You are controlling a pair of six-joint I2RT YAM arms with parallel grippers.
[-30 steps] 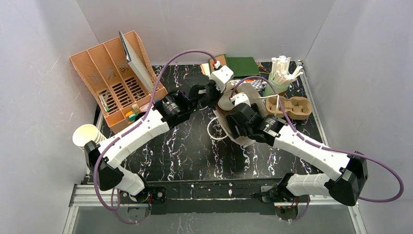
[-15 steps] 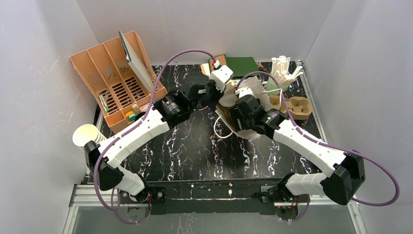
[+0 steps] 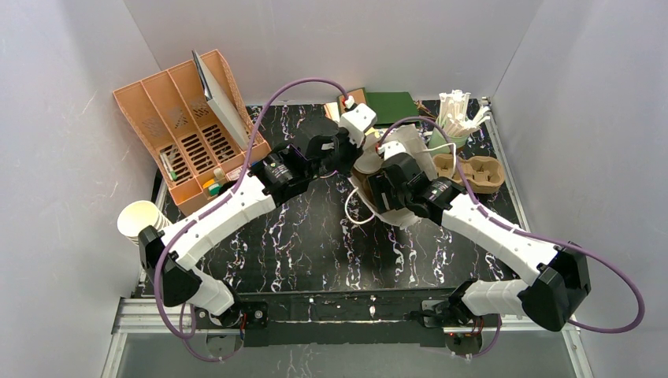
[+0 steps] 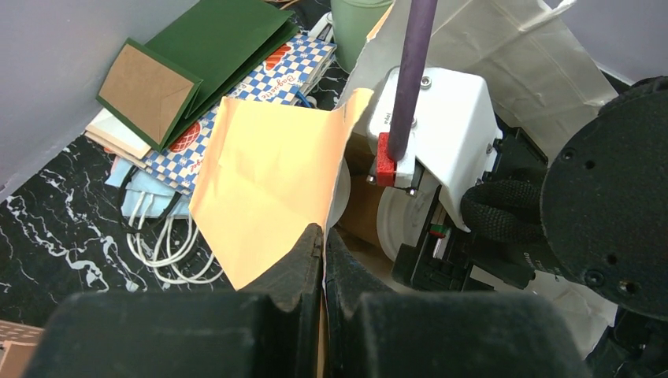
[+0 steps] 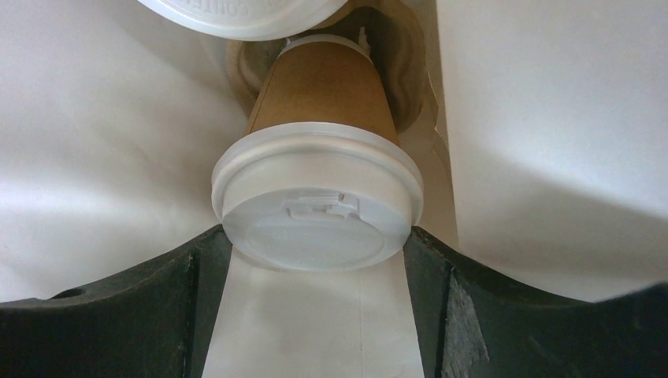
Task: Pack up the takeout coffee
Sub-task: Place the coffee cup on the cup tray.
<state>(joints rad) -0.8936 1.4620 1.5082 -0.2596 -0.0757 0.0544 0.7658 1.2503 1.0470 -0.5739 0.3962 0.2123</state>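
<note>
A white paper bag (image 3: 396,214) lies open at the middle of the table. My left gripper (image 4: 324,244) is shut on the bag's rim (image 4: 272,169), holding its mouth up. Reaching inside the bag, my right gripper (image 5: 315,236) has its jaws wide, one on each side of the white lid (image 5: 315,201) of a takeout coffee cup (image 5: 321,87). The cup's tan base sits in a pulp carrier (image 5: 403,75) deep in the bag. A second white lid (image 5: 244,16) shows just above it. The left wrist view shows the held cup's lid (image 4: 398,228) beside the right wrist.
An orange slotted organizer (image 3: 185,130) stands at the back left. A pulp cup carrier (image 3: 475,173) and a green cup of white sticks (image 3: 457,114) are at the back right. Green folders (image 3: 391,106) lie behind the bag. A stack of cream cups (image 3: 138,219) lies at the left edge.
My right arm shifted slightly forward with the cup inside the bag, and is still moving slowly. The left gripper kept its hold on the rim, shifting only slightly.
</note>
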